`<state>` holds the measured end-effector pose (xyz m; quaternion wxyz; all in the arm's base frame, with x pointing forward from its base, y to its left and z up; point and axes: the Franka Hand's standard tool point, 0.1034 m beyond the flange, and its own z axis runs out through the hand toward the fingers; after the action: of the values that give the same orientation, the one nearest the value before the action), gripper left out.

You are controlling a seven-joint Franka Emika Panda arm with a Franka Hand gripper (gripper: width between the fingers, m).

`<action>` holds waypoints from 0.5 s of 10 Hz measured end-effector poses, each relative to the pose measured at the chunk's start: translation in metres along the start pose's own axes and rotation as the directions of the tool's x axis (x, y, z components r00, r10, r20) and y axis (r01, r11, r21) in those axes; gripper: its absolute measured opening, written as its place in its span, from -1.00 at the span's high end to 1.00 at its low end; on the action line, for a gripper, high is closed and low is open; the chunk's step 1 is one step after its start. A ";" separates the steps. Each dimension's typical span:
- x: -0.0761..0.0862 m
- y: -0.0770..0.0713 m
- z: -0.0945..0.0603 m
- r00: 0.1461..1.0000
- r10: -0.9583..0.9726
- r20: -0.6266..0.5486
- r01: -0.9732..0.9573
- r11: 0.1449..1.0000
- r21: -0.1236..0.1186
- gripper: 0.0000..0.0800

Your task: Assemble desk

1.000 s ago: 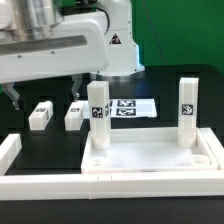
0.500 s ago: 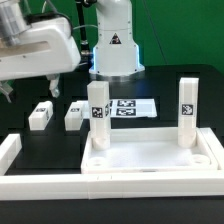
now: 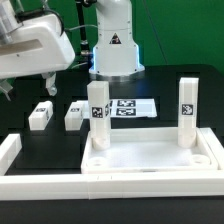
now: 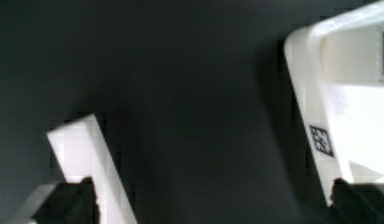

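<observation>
So, quick rundown. The tabletop point(image 3: 150, 160) is a white plastic tray: rectangular, smooth, with a raised rim. It sits on the matte black counter point(image 3: 165, 85), toward the exterior view's right. Two square white legs stand upright in the tray's corners farther from the camera, one upright leg point(image 3: 98, 112) on the exterior view's left and the other upright leg point(image 3: 188, 103) on its right. Each has a black-and-white tag about halfway up. Two more legs lie flat on the counter off to the exterior view's left, a loose leg point(image 3: 40, 116) and a second loose leg point(image 3: 75, 115) close beside it but apart. The flat marker board point(image 3: 130, 107) lies behind the tray. A chunky white border bar point(image 3: 90, 187) runs along the front, and a side bar point(image 3: 8, 152) sits at the exterior view's left.

The arm point(image 3: 40, 45) hangs above the loose-leg side of the counter. The jaws are spread wide with nothing between them.

The wrist view adds a close-up: dark fingertips point(image 4: 64, 202), bare black counter in the gap, and two glossy pieces underneath. One is a plain white piece point(image 4: 91, 165) and the other is a tagged white piece point(image 4: 340, 100) with a rounded edge. I can't tell which parts those are. Only the exterior view shows the tray, the standing legs and the whole layout.
</observation>
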<state>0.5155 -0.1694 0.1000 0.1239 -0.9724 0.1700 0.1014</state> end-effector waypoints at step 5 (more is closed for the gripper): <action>-0.049 0.000 0.032 0.911 0.015 0.412 -0.053 0.995 0.082 -0.62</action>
<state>0.4655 -0.1457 0.0816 0.1994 -0.9196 0.1615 0.2975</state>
